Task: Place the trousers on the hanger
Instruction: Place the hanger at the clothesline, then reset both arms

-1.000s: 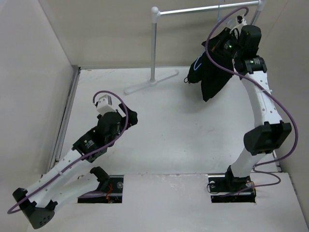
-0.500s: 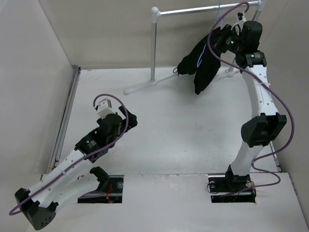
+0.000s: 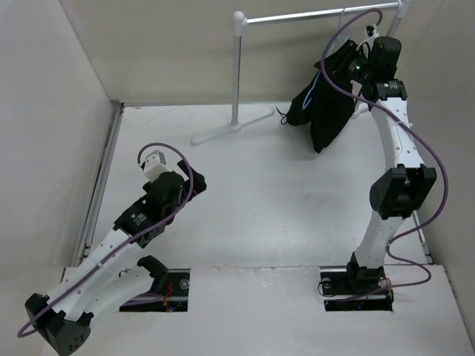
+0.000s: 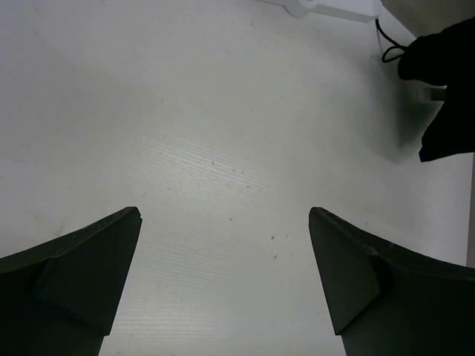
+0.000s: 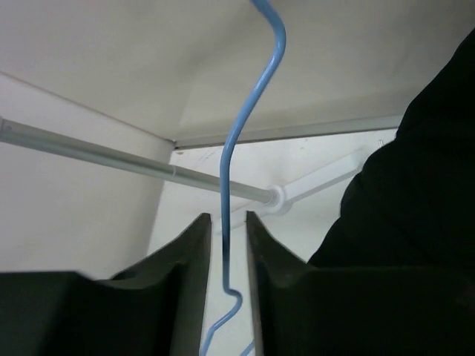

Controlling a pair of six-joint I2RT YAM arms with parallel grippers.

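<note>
The black trousers (image 3: 326, 111) hang draped over the thin blue hanger (image 3: 315, 87) just below the rail of the white garment rack (image 3: 297, 15) at the back right. My right gripper (image 3: 353, 61) is up beside them. In the right wrist view its jaws (image 5: 227, 216) stand slightly apart around the hanger's wire neck (image 5: 229, 163), with a gap on both sides; the trousers (image 5: 415, 208) fill the right. The hook's top runs out of that view. My left gripper (image 3: 194, 180) is open and empty low over the table (image 4: 225, 215), far from the trousers (image 4: 445, 96).
The rack's upright post and foot (image 3: 230, 127) stand at the back centre, its rail (image 5: 111, 156) crossing behind the hanger wire. Walls close in the table on the left, back and right. A drawstring end (image 4: 386, 44) dangles near the rack foot.
The right jaws went from shut on the hanger wire to slightly apart. The trousers swung left, then back right. The left jaws opened wider and the left arm drew back a little.
</note>
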